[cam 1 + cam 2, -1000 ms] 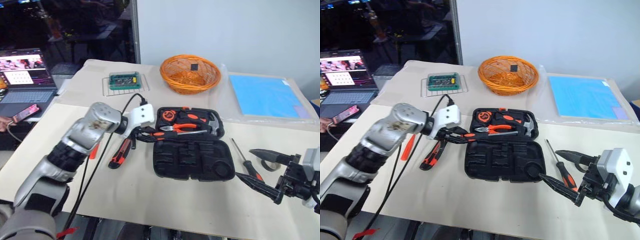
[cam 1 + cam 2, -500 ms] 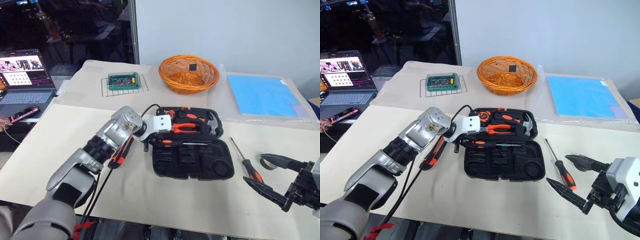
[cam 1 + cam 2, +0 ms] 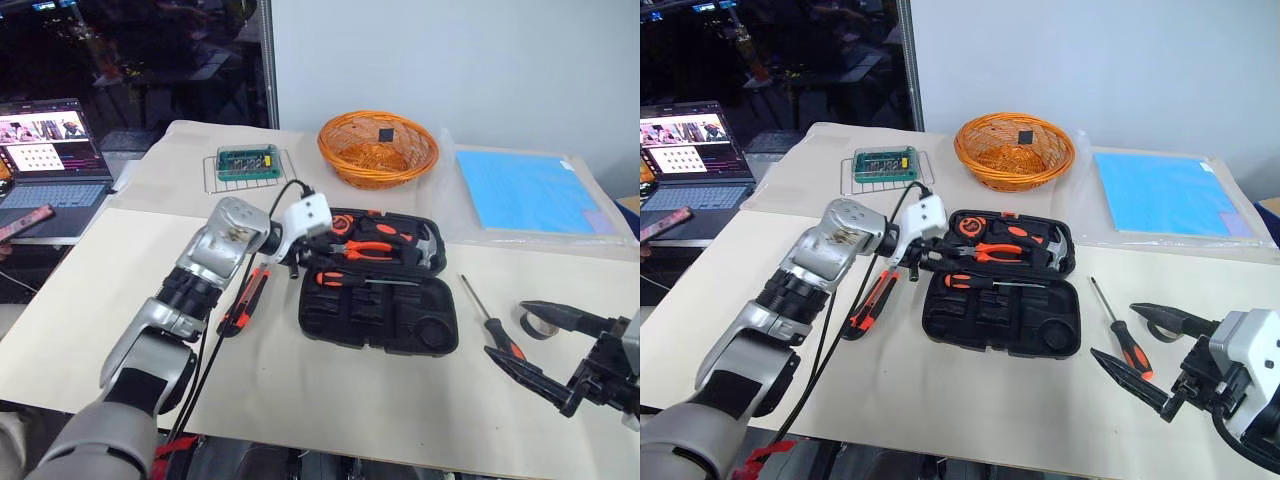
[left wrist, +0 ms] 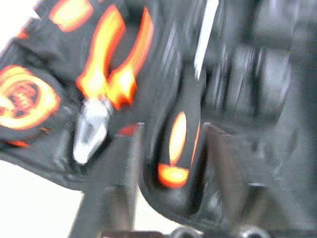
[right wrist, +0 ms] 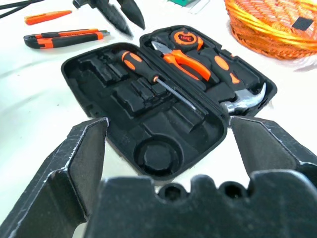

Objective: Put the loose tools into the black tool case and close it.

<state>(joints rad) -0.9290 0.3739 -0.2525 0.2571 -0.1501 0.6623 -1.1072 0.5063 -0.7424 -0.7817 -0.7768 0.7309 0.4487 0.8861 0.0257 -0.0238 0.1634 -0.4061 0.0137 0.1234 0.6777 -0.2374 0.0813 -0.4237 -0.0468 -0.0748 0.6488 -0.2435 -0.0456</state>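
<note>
The black tool case [image 3: 378, 290] lies open and flat near the middle of the table [image 3: 100, 300], in front of the orange wicker basket [image 3: 378, 147], and from my screens I can see its far half already holds an orange tape measure [image 5: 187, 37], orange-handled pliers [image 3: 372, 251] and a hammer [image 5: 242, 96]. The longer screwdriver [image 3: 362, 281] with the black-and-orange handle lies in the case along the hinge line, shaft pointing toward the robot's right. My left gripper [image 3: 296, 262] sits at the case's left edge, and in the left wrist view its two fingers [image 4: 116, 178] stand on either side of that handle's butt end with a gap on each side (the picture is blurred, so I cannot tell whether they touch it); I read them as parted and not clamped on it. The utility knife [image 3: 243, 300] lies on the table just left of the case, under the left forearm, and in the right wrist view an orange-handled small screwdriver [image 5: 47, 17] lies beyond the knife. A black-and-orange small screwdriver [image 3: 490, 322] lies on the table to the right of the case, near my right gripper [image 3: 540, 350], whose fingers are spread wide with nothing between them, hovering at the near right of the table. A blue sheet [image 3: 530, 190] lies at the far right and a laptop [image 3: 45, 150] at the far left.
</note>
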